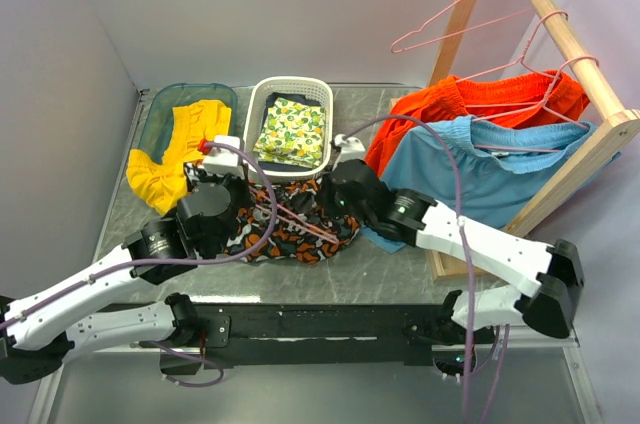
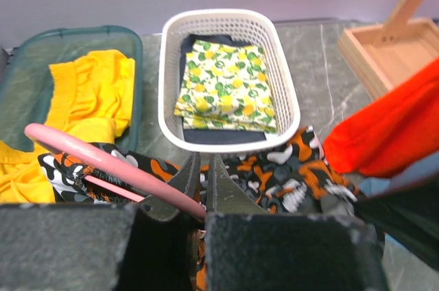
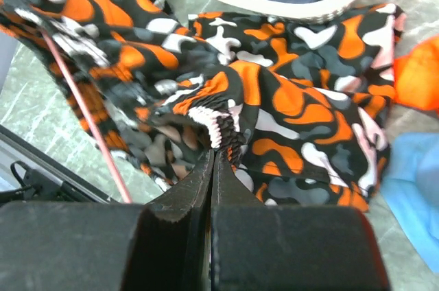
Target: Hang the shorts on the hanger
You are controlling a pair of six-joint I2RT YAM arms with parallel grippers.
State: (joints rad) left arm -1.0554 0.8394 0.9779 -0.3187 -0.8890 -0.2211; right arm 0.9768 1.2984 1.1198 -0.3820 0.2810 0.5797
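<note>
The camouflage shorts (image 1: pixel 292 232) lie crumpled on the table between my two grippers, and also show in the left wrist view (image 2: pixel 295 174) and the right wrist view (image 3: pixel 288 99). A pink hanger (image 1: pixel 303 222) lies across them. My left gripper (image 1: pixel 228 206) is shut on the hanger's pink bar (image 2: pixel 103 160), which runs into the jaws (image 2: pixel 202 162). My right gripper (image 1: pixel 337 194) is shut on the shorts' elastic waistband (image 3: pixel 223 126), with the jaws (image 3: pixel 214 155) pinching its edge. A thin pink hanger wire (image 3: pixel 89 123) runs along the shorts on the left of that view.
A green bin (image 1: pixel 160 109) holds yellow cloth (image 1: pixel 175 149). A white basket (image 1: pixel 262 104) holds lemon-print fabric (image 1: pixel 292 132). A wooden rack (image 1: pixel 590 74) at the right carries orange shorts (image 1: pixel 480 104) and light-blue shorts (image 1: pixel 480 169) on hangers, and a spare pink hanger (image 1: pixel 460 24).
</note>
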